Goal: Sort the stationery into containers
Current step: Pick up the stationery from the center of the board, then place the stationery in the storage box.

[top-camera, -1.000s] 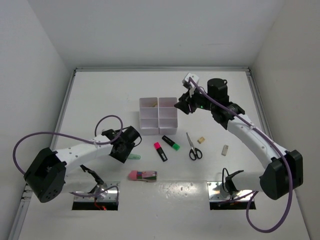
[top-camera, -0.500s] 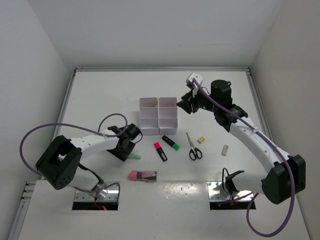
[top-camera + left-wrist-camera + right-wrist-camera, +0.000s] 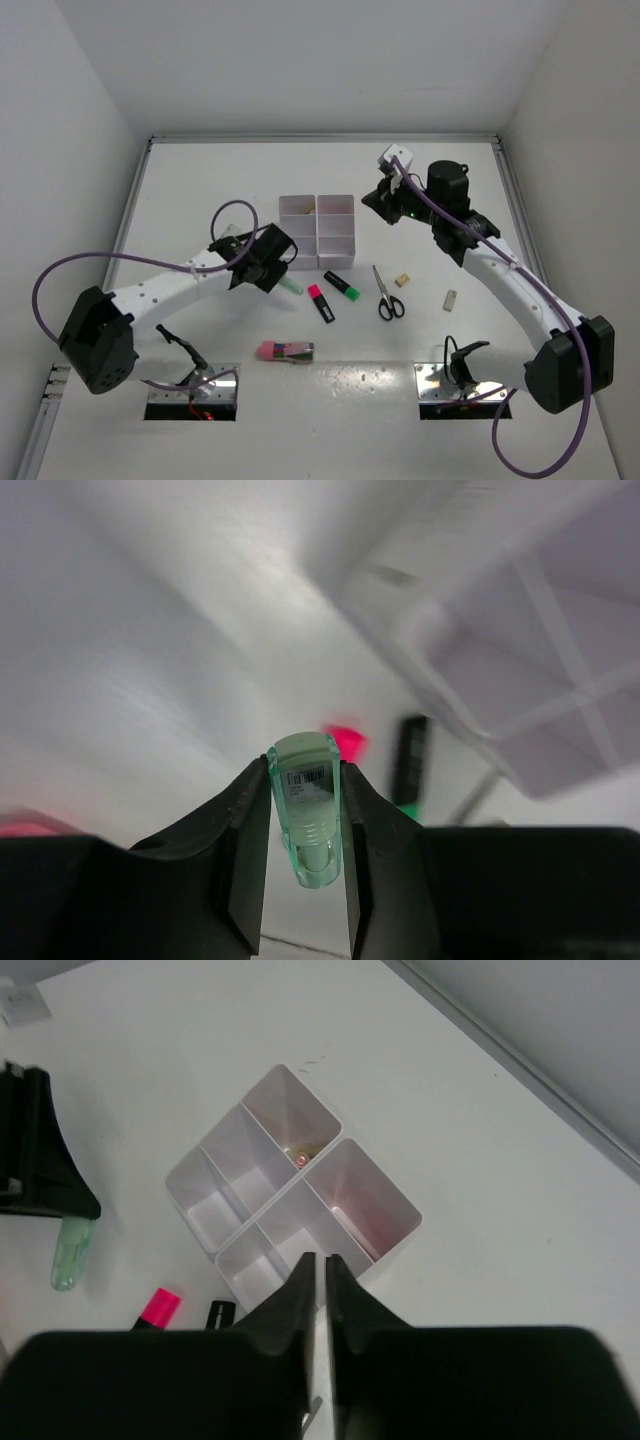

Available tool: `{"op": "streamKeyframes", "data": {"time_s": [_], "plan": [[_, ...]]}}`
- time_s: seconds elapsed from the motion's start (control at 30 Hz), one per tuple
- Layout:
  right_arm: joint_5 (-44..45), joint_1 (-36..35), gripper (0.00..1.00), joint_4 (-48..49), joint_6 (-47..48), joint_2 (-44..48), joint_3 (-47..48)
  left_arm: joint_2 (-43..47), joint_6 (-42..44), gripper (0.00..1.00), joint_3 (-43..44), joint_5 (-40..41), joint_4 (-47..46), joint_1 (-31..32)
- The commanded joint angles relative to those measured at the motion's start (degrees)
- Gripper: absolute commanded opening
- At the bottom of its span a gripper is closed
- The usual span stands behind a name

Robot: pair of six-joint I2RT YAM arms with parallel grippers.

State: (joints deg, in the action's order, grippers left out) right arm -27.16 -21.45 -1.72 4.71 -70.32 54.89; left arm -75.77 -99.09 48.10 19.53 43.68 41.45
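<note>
The table (image 3: 200,190) is plain white, and so is the organizer tray (image 3: 318,232). The marker (image 3: 306,815) in the left gripper (image 3: 305,865) is translucent mint green with a white barcode label. The scissors (image 3: 386,292) have black handles. Two highlighters are black, one (image 3: 320,302) with a pink end, the other (image 3: 342,286) with a green end. At six o'clock from the tray lies a multicoloured item with a pink end (image 3: 285,351). Both arms are white with black joints and purple cables (image 3: 90,268).

A white counter (image 3: 200,190) lies between plain white walls (image 3: 300,60), with two rectangular metal plates towards its near edge.
</note>
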Motion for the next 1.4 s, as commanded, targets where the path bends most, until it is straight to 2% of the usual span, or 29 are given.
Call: {"op": "streamKeyframes", "data": {"time_s": [0.0, 0.07, 0.17, 0.3, 0.57, 0.77, 0.9, 1.07, 1.37], "plan": [[1.0, 0.4, 0.0, 1.6, -0.5, 1.8, 0.0, 3.6, 5.0, 0.05, 8.3, 4.0, 0.5, 1.9], [2.6, 0.9, 0.0, -2.6, -0.5, 0.9, 2.7, 1.8, 7.1, 0.02, 14.3, 6.0, 0.5, 2.4], [10.3, 0.9, 0.0, -5.5, -0.7, -0.7, 5.0, -3.0, 10.1, 0.02, 22.5, 10.2, 0.0, 2.4], [18.4, 0.9, 0.0, -4.1, -0.1, 0.2, 3.4, -11.1, 13.6, 0.0, 31.2, 14.8, -5.2, 2.4], [19.5, 0.9, 0.0, -2.1, 0.5, 2.6, 0.2, -27.2, 17.3, 0.0, 47.4, 21.5, -8.7, 2.9], [19.5, 0.9, 0.0, -2.1, 0.5, 3.1, -0.3, -32.1, 18.6, 0.0, 50.8, 27.8, -10.5, 4.1], [19.5, 0.9, 0.0, -1.5, 1.0, 3.1, -0.8, -33.5, 19.2, 0.0, 49.1, 32.5, -13.9, 5.5], [18.9, 0.9, 0.0, -1.5, 1.0, 3.1, -1.4, -33.5, 26.1, 0.0, 47.4, 38.5, -21.7, 7.9], [18.4, 0.9, 0.0, -1.0, 1.5, 3.6, -1.9, -37.1, 34.8, 0.0, 47.9, 45.7, -24.0, 9.3]]}}
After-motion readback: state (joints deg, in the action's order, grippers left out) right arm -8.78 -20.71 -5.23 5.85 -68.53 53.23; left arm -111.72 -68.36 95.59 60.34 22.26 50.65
